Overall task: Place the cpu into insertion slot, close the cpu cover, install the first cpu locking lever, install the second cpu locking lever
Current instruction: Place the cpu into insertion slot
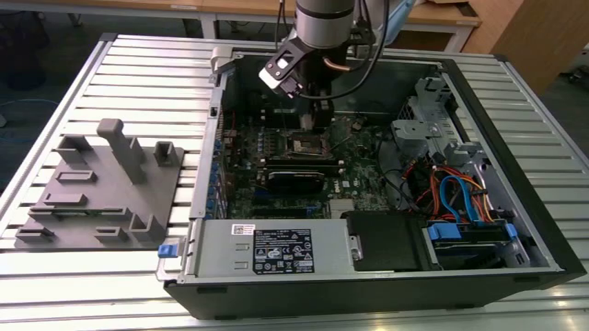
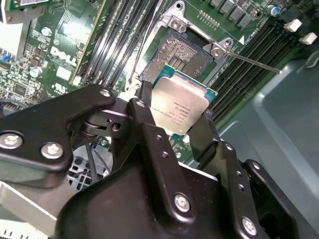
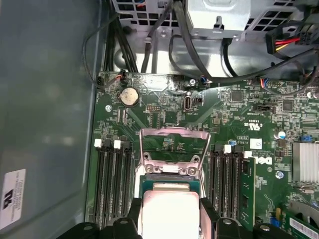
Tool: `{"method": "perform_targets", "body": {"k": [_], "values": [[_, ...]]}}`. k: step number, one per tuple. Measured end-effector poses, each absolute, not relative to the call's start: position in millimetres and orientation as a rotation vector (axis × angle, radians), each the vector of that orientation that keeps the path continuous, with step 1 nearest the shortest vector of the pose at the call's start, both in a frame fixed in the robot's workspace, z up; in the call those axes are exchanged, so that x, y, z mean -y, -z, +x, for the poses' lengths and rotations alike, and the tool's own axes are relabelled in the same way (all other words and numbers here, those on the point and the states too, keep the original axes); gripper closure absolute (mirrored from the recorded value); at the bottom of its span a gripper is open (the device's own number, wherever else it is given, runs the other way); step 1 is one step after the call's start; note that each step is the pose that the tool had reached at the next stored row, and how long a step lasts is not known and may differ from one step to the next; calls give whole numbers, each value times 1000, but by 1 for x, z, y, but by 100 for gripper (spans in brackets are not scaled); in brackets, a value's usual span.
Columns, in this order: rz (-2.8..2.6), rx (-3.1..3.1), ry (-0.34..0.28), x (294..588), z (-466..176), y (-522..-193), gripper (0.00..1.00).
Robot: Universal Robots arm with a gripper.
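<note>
- Black fingers (image 2: 152, 139) of the end effector (image 2: 176, 108) are clenched on two opposite edges of the cpu (image 2: 188, 99), whose silver-tan top faces the camera in the second wrist view.
- Just past the fingertips, the cpu hangs over the near edge of the slot (image 2: 182, 50). It is not seated, and the slot's pin field lies bare.
- A thin lever (image 2: 254, 62) juts out from a corner of the slot's silver rim.
- In the first wrist view the cover (image 3: 173, 144) stands swung up beyond the cpu, and the green board (image 3: 164, 107) shows through its window.
- Long black memory slots (image 3: 112, 179) run along both sides of the slot, and a coin cell (image 3: 129, 95) sits farther off on the board.
- In the exterior view the arm (image 1: 322, 24) reaches down into the open case (image 1: 368, 300), which lies on the slatted metal table (image 1: 138, 76).
- A grey fixture (image 1: 101, 200) rests on the table beside the case, at the exterior view's left.
</note>
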State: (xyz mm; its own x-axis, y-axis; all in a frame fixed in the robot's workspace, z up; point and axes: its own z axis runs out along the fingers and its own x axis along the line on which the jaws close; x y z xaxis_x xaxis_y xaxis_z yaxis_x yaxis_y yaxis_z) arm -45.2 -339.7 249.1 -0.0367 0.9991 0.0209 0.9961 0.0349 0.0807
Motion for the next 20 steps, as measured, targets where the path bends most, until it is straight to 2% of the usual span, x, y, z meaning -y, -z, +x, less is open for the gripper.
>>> {"method": "perform_targets", "body": {"k": [20], "values": [[2151,-2230,-113,340,-48,-237,46]]}}
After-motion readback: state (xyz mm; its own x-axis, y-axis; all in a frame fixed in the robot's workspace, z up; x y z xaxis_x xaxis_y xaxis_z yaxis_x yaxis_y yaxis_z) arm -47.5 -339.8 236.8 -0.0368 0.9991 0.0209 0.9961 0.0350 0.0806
